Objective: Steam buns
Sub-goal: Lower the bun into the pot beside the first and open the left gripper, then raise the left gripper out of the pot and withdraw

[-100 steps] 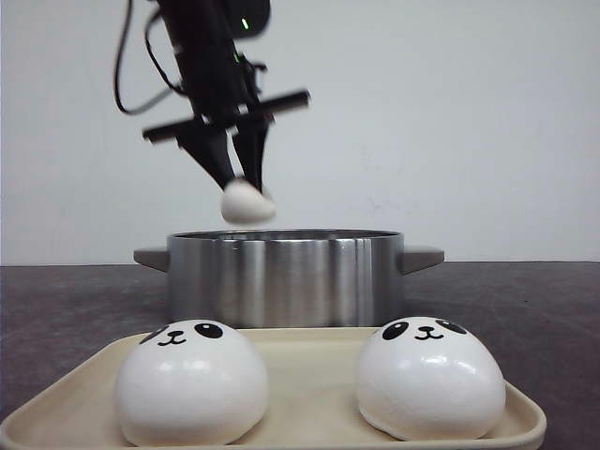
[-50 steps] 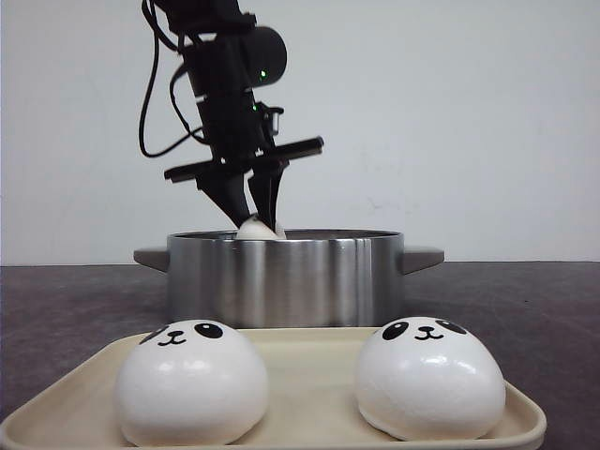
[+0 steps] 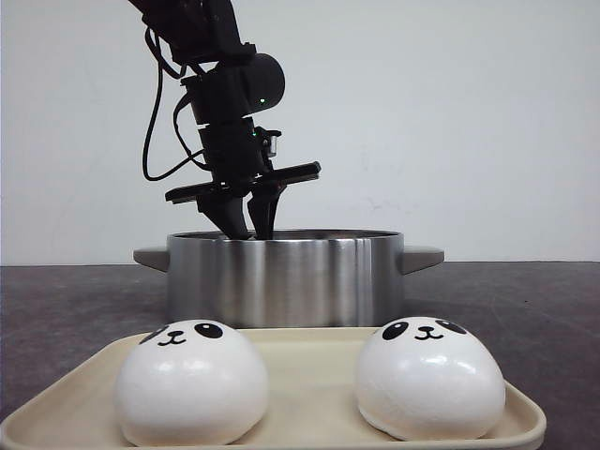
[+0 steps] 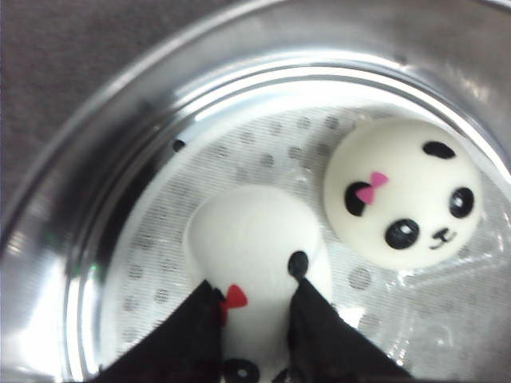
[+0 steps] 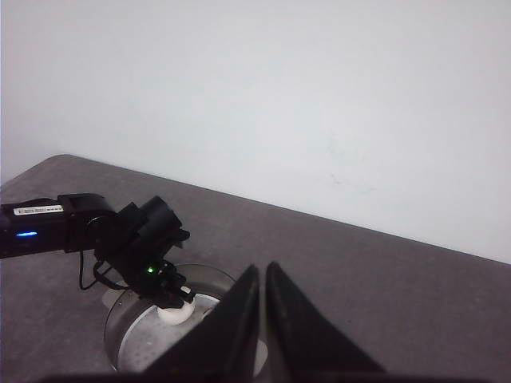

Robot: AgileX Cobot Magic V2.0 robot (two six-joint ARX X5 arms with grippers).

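Note:
My left gripper reaches down into the steel pot, its fingertips below the rim. In the left wrist view it is shut on a white panda bun with a red bow, which is down at the perforated steamer plate. A second bun with a pink bow lies beside it in the pot. Two more panda buns sit on the beige tray in front. My right gripper is shut and empty, high above the table.
The pot has side handles and stands on the dark table behind the tray. The right wrist view shows the left arm over the pot from above.
My left gripper has come down with the bun from above the pot into it. The bun is now hidden below the rim in the front view.

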